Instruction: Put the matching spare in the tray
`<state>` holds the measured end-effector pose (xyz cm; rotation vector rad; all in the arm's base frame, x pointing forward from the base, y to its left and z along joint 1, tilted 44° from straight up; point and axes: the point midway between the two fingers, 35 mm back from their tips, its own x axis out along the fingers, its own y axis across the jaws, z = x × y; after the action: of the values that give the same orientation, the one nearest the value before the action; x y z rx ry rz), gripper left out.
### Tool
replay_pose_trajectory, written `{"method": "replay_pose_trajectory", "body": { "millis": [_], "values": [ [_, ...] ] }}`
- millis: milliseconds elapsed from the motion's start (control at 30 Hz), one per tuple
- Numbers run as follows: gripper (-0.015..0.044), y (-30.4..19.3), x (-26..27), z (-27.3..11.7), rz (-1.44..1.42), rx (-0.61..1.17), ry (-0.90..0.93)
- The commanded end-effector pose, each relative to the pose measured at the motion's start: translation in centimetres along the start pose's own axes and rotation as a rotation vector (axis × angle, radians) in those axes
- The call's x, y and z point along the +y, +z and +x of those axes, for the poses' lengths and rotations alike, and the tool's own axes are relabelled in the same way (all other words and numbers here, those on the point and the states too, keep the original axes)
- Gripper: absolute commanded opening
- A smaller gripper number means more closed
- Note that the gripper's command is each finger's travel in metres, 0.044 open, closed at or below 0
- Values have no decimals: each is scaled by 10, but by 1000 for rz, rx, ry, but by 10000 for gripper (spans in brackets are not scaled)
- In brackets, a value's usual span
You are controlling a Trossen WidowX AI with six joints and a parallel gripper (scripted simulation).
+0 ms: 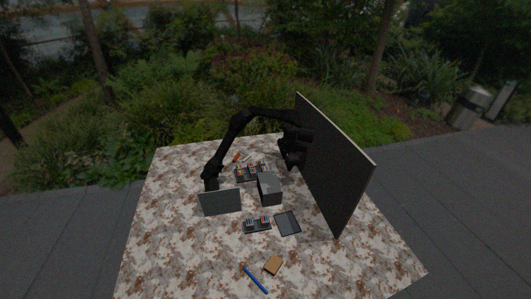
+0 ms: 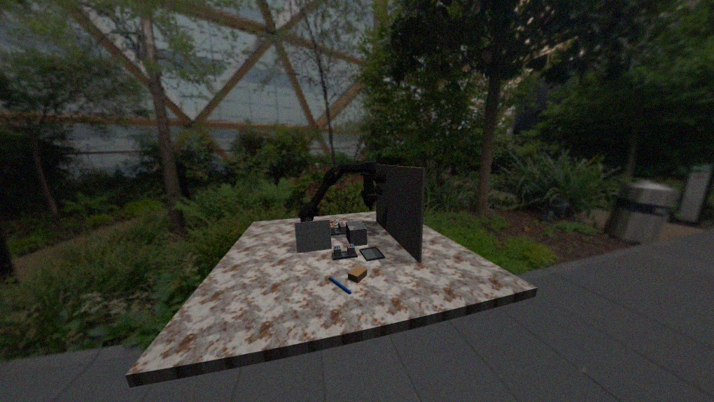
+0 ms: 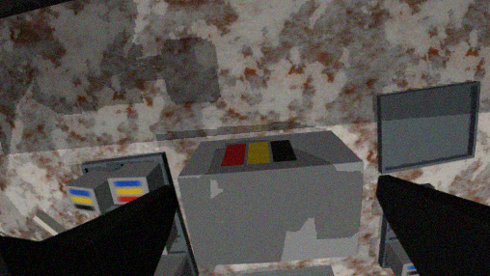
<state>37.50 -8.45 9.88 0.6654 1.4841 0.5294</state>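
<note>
The mounted unit, a grey box point(image 1: 272, 197) point(image 2: 356, 235) point(image 3: 270, 207), shows red, yellow and black code bars in the wrist view, left to right. My open, empty gripper point(image 1: 288, 158) point(image 2: 369, 201) point(image 3: 276, 184) is in the air by the tall panel, facing that coded side. The back rack point(image 1: 243, 180) holds several striped spares; in the wrist view one spare point(image 3: 127, 189) reads blue, yellow, red and another spare point(image 3: 81, 199) blue, yellow, black. The front rack point(image 1: 256, 231) point(image 2: 344, 256) holds two spares. The tray point(image 1: 286, 224) point(image 2: 372, 253) point(image 3: 424, 137) is empty.
A tall dark panel point(image 1: 333, 167) point(image 2: 402, 209) stands right of the box and tray, close to the arm. A low grey panel point(image 1: 220, 202) point(image 2: 313, 236) stands before the arm's base. A brown block point(image 1: 273, 264) and blue stick point(image 1: 255, 281) lie in front; a screwdriver point(image 1: 236, 157) lies behind.
</note>
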Motion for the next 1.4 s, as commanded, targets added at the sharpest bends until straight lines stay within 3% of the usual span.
{"method": "replay_pose_trajectory", "body": {
  "millis": [0,100,333,600,867,1167,1367],
  "values": [
    [440,0,1,0,-3,1,5],
    [440,-3,10,1,-49,1,1],
    [440,-50,101,11,-531,9,-23],
    [440,-132,172,32,-1101,16,-19],
    [440,-223,198,57,-1660,6,14],
    [440,-231,198,59,-1706,4,18],
    [300,-227,199,90,-1708,3,17]
  ]
}}
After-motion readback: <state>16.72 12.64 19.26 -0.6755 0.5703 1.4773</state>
